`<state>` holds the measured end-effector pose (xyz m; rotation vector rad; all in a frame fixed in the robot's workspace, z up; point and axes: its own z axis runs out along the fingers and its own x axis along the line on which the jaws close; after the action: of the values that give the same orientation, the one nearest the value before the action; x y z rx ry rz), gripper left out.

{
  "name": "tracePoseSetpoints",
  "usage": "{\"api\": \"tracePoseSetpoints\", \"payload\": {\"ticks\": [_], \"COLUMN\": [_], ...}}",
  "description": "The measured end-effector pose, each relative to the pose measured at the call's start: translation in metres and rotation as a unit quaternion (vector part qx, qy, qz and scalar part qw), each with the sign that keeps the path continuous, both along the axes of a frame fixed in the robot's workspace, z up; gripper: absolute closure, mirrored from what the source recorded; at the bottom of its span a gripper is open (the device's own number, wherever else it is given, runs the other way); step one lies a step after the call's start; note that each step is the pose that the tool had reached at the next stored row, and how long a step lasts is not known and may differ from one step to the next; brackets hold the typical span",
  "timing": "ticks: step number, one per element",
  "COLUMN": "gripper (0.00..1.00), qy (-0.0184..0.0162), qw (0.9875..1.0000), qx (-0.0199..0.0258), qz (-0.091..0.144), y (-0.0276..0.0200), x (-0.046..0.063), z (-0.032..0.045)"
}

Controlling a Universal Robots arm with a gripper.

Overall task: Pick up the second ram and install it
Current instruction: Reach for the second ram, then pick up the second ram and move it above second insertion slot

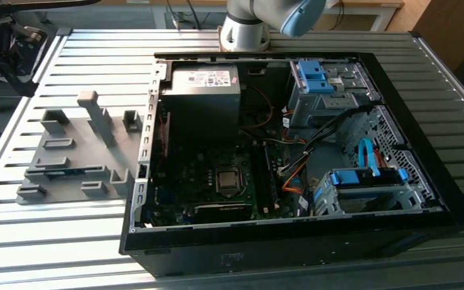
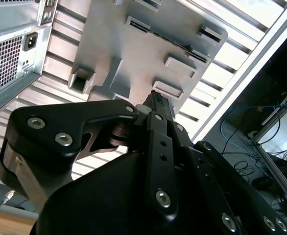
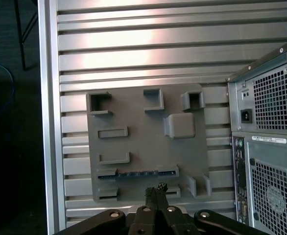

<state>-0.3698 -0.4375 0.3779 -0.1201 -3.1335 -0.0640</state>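
**Gripper** (image 3: 156, 189) – fingertips drawn together with nothing between them. In both wrist views it hangs above the holder tray, clear of it and pointing down.

**Second ram** (image 3: 136, 173) – blue stick lying on its long edge in a slot of the gray holder tray (image 3: 133, 117), untouched. In the exterior view it shows as a blue strip (image 1: 63, 173) low in the tray. The slot probably props it edge-up so that fingers can pinch it from above.

**Holder tray, contents** – this one stick, and the raised gray blocks and pockets around it.

**Computer case** (image 1: 296, 244) – just beside the tray on the slatted table (image 1: 55, 241). It lies on its side with the panel off, seemingly so the board faces upward for reach.

**Case, contents** – power supply (image 1: 203, 90), motherboard (image 1: 215, 181), drive cages with blue latches (image 1: 313, 75) and loose cables. Whether any memory slot is filled I cannot tell.
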Motion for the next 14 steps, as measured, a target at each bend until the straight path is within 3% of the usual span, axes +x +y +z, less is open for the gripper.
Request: {"api": "tracePoseSetpoints", "payload": {"ticks": [14], "gripper": [0.89], "qy": [0.0000], "qw": [1.0000], "qx": [0.0000], "qz": [0.001], "y": [0.0000], "x": [-0.0002], "z": [0.0000]}}
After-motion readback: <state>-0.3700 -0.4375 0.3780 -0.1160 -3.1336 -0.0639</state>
